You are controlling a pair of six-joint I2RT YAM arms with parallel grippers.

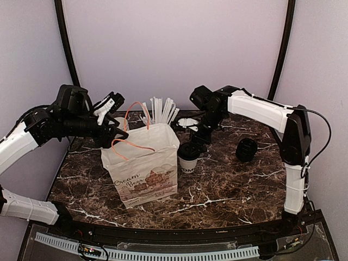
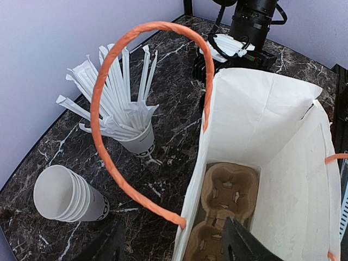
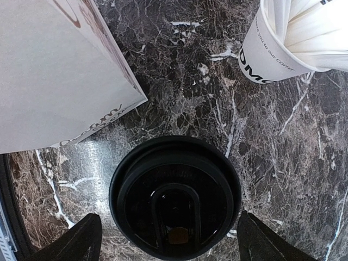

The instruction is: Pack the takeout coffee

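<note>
On the marble table (image 1: 234,187), just beside the paper bag (image 1: 144,168), stands the takeout coffee (image 1: 188,158). The right wrist view alone shows the right gripper (image 3: 170,239) spread apart around its black lid (image 3: 175,190). The left wrist view shows the left gripper (image 2: 175,247) apart astride the bag's wall, a cup carrier (image 2: 228,190) inside, and the straw cup (image 2: 138,144) and stacked cups (image 2: 68,193) beyond.

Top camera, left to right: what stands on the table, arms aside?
Paper bag → takeout coffee → dark round object. The cup of straws shares the bag's span, so it is left out.
</note>
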